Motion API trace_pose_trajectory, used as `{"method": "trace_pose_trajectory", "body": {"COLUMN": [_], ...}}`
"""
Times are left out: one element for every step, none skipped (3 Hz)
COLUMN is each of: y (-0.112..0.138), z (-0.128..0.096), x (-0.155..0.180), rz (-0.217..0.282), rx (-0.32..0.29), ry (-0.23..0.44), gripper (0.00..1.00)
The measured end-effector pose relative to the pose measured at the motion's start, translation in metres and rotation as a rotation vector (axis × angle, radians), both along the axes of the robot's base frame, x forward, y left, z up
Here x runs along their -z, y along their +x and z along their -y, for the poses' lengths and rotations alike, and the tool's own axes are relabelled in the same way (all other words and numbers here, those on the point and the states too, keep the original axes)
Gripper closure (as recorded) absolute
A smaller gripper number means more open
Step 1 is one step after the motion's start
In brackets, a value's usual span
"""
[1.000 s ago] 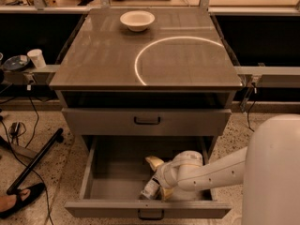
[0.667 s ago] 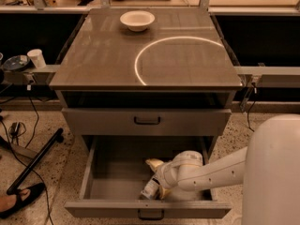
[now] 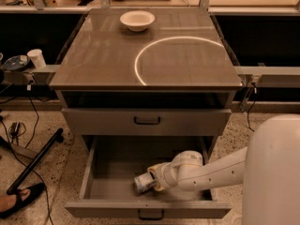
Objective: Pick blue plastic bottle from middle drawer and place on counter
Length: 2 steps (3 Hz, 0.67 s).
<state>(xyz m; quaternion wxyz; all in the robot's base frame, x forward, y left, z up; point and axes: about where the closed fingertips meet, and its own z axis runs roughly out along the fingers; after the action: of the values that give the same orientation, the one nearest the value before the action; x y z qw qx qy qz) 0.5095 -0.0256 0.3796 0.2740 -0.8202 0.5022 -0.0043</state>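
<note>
Saw gripper low in drawer, right at bottle; couldn't tell whether gripped. Left undone: lifting out, setting on counter.

— What sits on the desk?
— A white bowl near its back edge, behind the pale arc's left end.
— And in the open middle drawer?
— The blue plastic bottle near the front wall, the tool right at it.

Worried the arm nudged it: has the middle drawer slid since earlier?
No. The middle drawer sits equally far out below the counter; gripper inside it.
</note>
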Motion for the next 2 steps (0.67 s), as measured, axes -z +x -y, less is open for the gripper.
{"method": "trace_pose_trajectory", "body": {"y": [0.0000, 0.0000], "z": [0.0000, -0.0001], "x": [0.0000, 0.0000], "rz": [0.000, 0.000], "rx": [0.000, 0.000], "ry": [0.000, 0.000], "gripper": [0.86, 1.00]}}
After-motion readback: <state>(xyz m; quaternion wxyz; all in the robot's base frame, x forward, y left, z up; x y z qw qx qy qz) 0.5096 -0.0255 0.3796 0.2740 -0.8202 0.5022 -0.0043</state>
